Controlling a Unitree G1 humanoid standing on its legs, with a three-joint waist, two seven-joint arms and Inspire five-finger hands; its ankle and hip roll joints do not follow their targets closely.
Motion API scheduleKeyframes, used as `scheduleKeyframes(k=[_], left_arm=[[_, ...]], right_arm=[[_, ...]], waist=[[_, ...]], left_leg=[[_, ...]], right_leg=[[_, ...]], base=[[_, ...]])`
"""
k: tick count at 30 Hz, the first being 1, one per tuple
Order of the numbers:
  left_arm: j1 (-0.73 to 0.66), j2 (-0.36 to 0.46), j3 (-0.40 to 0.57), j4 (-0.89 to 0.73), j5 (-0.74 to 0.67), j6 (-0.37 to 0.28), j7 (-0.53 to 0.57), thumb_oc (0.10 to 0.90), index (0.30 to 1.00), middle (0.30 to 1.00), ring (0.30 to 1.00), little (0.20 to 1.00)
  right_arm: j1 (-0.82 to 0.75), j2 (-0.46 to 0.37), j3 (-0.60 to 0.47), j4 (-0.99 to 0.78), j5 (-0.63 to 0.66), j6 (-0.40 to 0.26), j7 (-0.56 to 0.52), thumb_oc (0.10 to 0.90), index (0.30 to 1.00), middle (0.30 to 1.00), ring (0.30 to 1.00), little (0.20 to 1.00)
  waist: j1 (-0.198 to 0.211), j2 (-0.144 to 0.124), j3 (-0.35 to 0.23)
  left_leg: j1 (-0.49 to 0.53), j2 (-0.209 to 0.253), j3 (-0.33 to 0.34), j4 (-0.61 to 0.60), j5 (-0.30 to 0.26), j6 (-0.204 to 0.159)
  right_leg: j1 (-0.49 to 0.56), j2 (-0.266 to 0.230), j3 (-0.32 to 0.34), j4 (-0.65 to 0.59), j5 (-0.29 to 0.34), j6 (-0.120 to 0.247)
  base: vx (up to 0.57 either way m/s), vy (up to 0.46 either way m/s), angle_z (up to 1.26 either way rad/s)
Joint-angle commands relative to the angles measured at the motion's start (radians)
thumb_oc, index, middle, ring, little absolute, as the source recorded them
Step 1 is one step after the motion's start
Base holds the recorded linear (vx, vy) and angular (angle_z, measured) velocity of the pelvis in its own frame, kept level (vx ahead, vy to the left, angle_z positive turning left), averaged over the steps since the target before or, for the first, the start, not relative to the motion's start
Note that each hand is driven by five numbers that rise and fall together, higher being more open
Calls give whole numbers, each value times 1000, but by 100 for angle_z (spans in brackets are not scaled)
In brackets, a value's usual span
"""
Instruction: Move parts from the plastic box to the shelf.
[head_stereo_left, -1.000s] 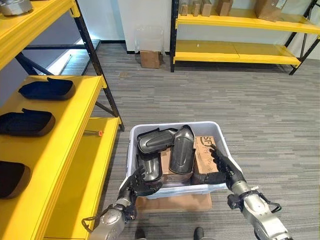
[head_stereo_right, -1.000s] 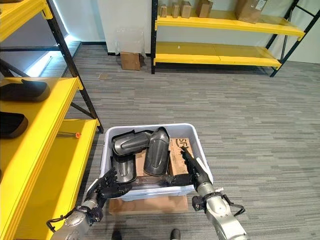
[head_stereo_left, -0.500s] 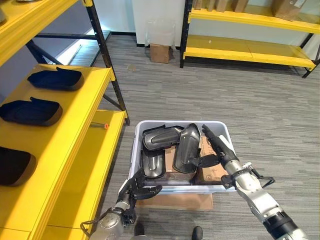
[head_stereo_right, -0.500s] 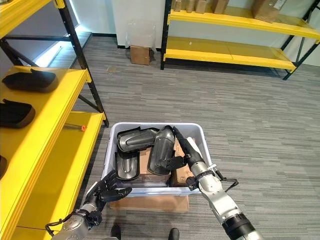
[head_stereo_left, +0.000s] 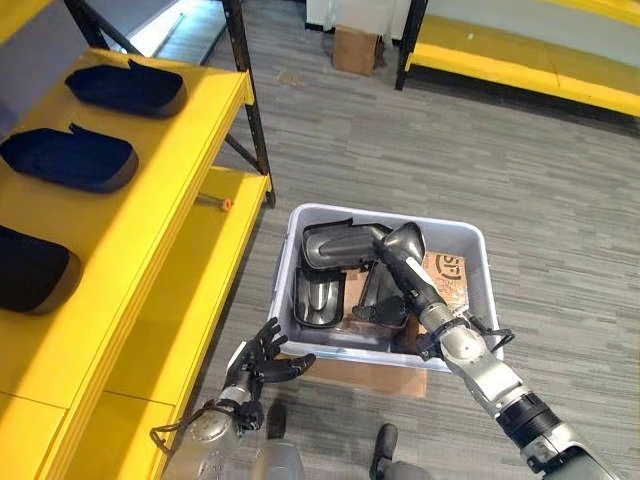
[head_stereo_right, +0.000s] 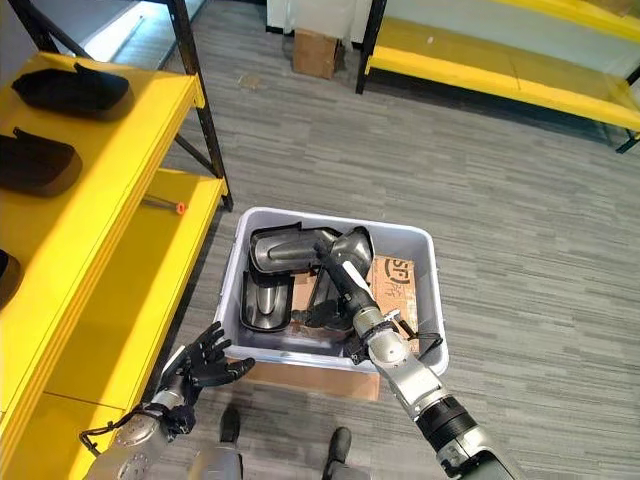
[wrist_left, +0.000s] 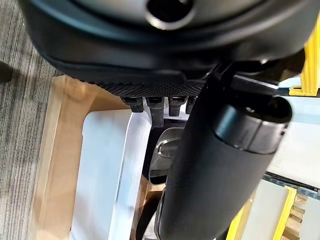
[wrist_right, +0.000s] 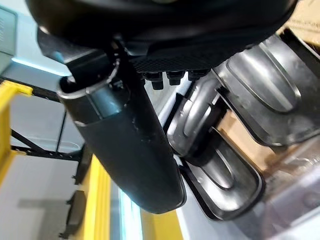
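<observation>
- A pale grey plastic box (head_stereo_left: 478, 262) sits on the carpeted floor (head_stereo_left: 560, 190), resting on a flat piece of cardboard (head_stereo_left: 375, 378) that juts out at its near side.
- Inside the box lie several dark grey moulded parts: one part (head_stereo_left: 337, 245) lies across the far left corner, another part (head_stereo_left: 320, 299) lies along the left wall, and a third part (head_stereo_left: 385, 290) sits in the middle, partly under the right arm.
- A brown cardboard carton (head_stereo_left: 448, 275) lies at the right side of the box, beside the middle part.
- The right hand (head_stereo_left: 397, 262) reaches into the box from the near right; its fingers are stretched straight and close together over the middle part, with the thumb (head_stereo_left: 378, 311) set out to the left against that part's near end. It does not clasp anything.
- The left hand (head_stereo_left: 262, 358) hangs outside the box, just off its near left corner, fingers spread and slack, holding nothing.
- A yellow shelf (head_stereo_left: 160, 210) stands at the left, with a lower board close to the box's left wall.
- Three dark parts already lie on the upper board: a far one (head_stereo_left: 128, 87), a middle one (head_stereo_left: 70, 160) and a near one (head_stereo_left: 32, 272).
- A small orange-tipped tool (head_stereo_left: 216, 202) lies on the lower board.
- A small cardboard box (head_stereo_left: 356, 48) stands on the floor far off, beside another yellow rack (head_stereo_left: 520, 75).
</observation>
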Motion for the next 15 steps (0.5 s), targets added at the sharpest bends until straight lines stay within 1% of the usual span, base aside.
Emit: scheduleKeyframes(k=[1,5,12,13,15], left_arm=[[-38,29,5,-84,-4,-65,7,900,1000,1000,1000,1000],[-51,22,12,-78,-1,-72,13,900,1000,1000,1000,1000],[-64,21,11,-75,6,-79,15,900,1000,1000,1000,1000],[-68,21,10,-78,7,-82,18,900,1000,1000,1000,1000],[-69,20,12,-78,7,-86,20,900,1000,1000,1000,1000]], right_arm=[[-132,3,4,-49,-34,-71,-31,900,1000,1000,1000,1000],[-119,-3,13,-69,-85,-63,-19,900,1000,1000,1000,1000],[-106,-27,-8,-68,-151,-58,-34,900,1000,1000,1000,1000],[-112,-40,-15,-68,-194,-55,-43,900,1000,1000,1000,1000],[-114,-51,-23,-72,-233,-52,-49,900,1000,1000,1000,1000]], waist=[[1,-18,-1],[0,-19,25],[-4,-15,42],[-7,-13,51],[-9,-14,58]], left_leg=[[-68,14,-37,131,-70,33],[-86,16,-39,144,-71,34],[-113,15,-43,161,-74,34],[-119,16,-43,166,-76,34],[-124,19,-41,171,-77,34]], right_leg=[[-17,-97,6,112,-47,39],[-34,-100,7,119,-44,38],[-53,-103,6,126,-43,39],[-63,-103,8,131,-43,39],[-70,-103,10,135,-43,39]], base=[[-37,8,2],[-9,3,0],[-5,3,0],[0,0,0],[0,0,0]])
